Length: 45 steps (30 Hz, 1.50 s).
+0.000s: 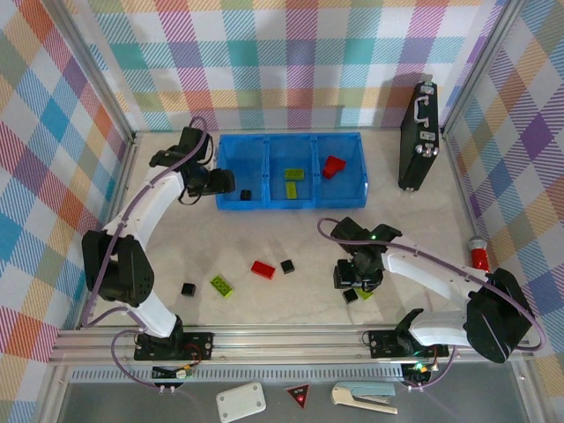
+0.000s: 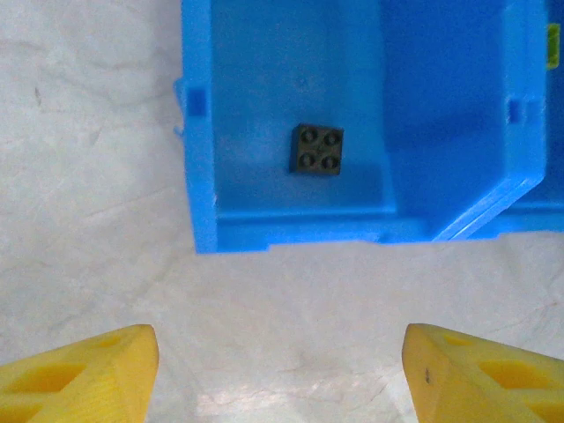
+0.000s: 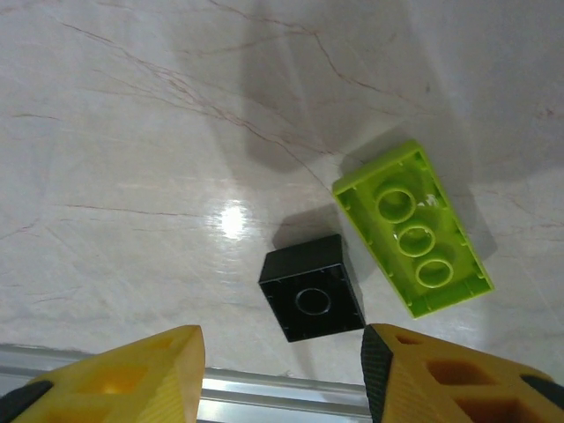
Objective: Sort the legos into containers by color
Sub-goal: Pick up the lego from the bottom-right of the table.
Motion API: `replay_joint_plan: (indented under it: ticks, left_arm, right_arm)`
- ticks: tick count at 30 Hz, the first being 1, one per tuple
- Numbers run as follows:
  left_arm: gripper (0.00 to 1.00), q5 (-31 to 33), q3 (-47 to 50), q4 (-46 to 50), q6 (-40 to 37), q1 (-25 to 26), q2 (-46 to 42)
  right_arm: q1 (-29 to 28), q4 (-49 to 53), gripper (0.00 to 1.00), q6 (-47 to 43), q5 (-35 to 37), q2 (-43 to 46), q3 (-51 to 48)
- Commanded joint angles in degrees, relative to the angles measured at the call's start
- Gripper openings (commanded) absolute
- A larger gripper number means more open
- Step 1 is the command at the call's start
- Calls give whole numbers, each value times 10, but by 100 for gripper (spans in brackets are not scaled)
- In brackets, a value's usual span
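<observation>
1. No words can be read anywhere. The red triangle sign (image 1: 300, 397) on the near ledge has a pale mark, too small to read.
2. Beside the sign lie a white box (image 1: 241, 402) on its left and a pale tool (image 1: 363, 397) on its right.
3. A black case (image 1: 419, 137) stands upright at the far right, just beside the blue tray (image 2: 291, 231). A red knob (image 1: 479, 256) sits by the right wall.
4. The tray lies at the far side of the tabletop (image 1: 264, 231). Its left box holds one black cube (image 2: 317, 148). The middle box holds two green bricks (image 1: 292, 181). The right box holds red bricks (image 1: 333, 166); I cannot tell how many.
5. The left hand (image 2: 282, 379) hangs by the left end of the tray. Its yellow fingers (image 2: 79, 374) stand wide apart with nothing between them, so it is released.
6. The right hand (image 3: 282, 352) is low over the near right of the tabletop, fingers apart, grasping nothing. A second black cube (image 3: 311, 300) lies just in front of the gap, close to one finger. A green brick (image 3: 410, 229) lies upside down just beside that cube. A metal rail (image 3: 264, 389) runs under the fingers.
7. Loose in the middle of the tabletop lie a red brick (image 1: 263, 269) with a third black cube (image 1: 287, 266) just beside it. Farther left lie another green brick (image 1: 222, 285) and a last black cube (image 1: 188, 288).
</observation>
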<state>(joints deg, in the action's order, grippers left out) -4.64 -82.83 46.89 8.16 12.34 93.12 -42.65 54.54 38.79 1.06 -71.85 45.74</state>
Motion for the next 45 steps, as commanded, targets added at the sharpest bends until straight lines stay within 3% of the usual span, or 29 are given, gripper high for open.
replay_joint_plan:
  ticks: [1,6,10,15,21,33,45]
  left_arm:
    - [73,-1,49,-34,-20,-7,-29]
    - [72,28,69,-47,-32,-12,-31]
    - [72,22,77,-57,-32,-13,-36]
    - [72,19,81,-59,-32,-15,-36]
    - [72,20,85,-62,-32,-18,-38]
    - [72,16,86,-63,-30,-21,-39]
    - [72,15,86,-63,-30,-22,-33]
  right_arm:
    - [-4,26,52,38,36,5,-12]
    - [1,40,52,88,79,10,-22]
    - [10,44,62,183,81,11,-16]
    - [10,44,76,369,72,6,-17]
    - [14,37,87,503,76,-1,-28]
    - [98,-46,92,502,28,-21,-62]
    - [124,-115,89,478,-7,-57,-96]
